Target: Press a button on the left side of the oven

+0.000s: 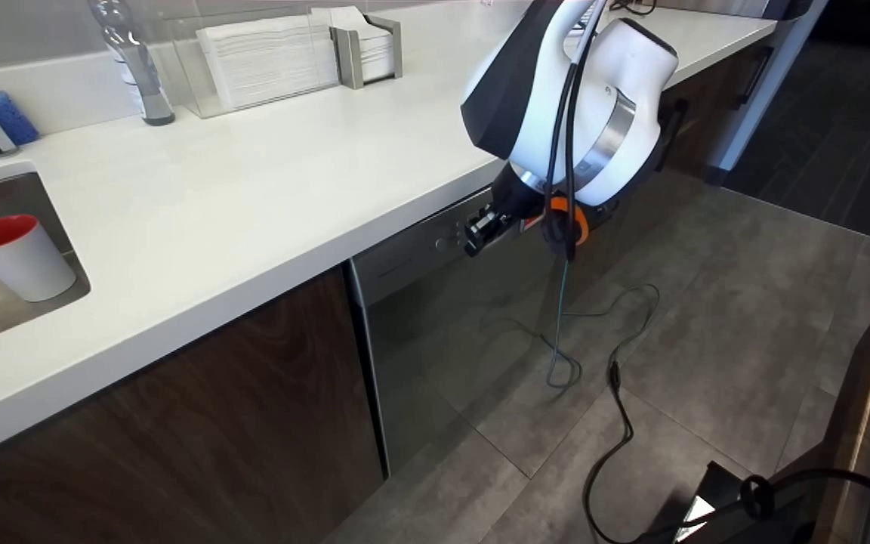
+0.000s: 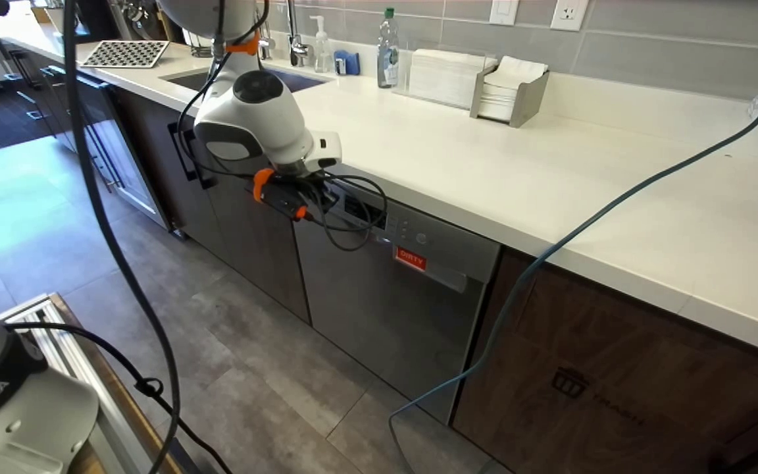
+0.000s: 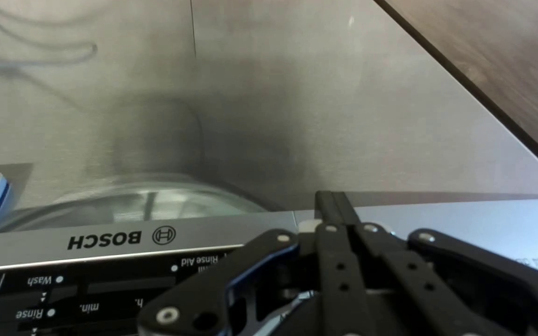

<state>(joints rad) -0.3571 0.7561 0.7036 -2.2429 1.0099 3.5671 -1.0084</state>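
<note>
The dishwasher (image 1: 435,370) is a brushed-steel built-in appliance under the counter; its front also shows in an exterior view (image 2: 385,316) and the wrist view (image 3: 343,116). Its top panel has a dark control strip (image 3: 124,289) with Bosch lettering beside it. Small buttons (image 2: 405,230) and a round button (image 2: 422,238) sit right of the strip in an exterior view; a different round button shows in the other exterior view. My gripper (image 3: 336,198) is shut and empty, its tips over the steel panel. The gripper (image 1: 474,236) hides part of the panel; contact cannot be told.
The white countertop (image 1: 201,196) overhangs the dishwasher. Wooden cabinets (image 2: 616,368) flank it. A red DIRTY sign (image 2: 411,258) sits on its front. Napkin holders (image 1: 371,57), a bottle (image 2: 388,49) and a sink with a cup (image 1: 23,261) are above. A cable (image 2: 589,224) crosses the foreground.
</note>
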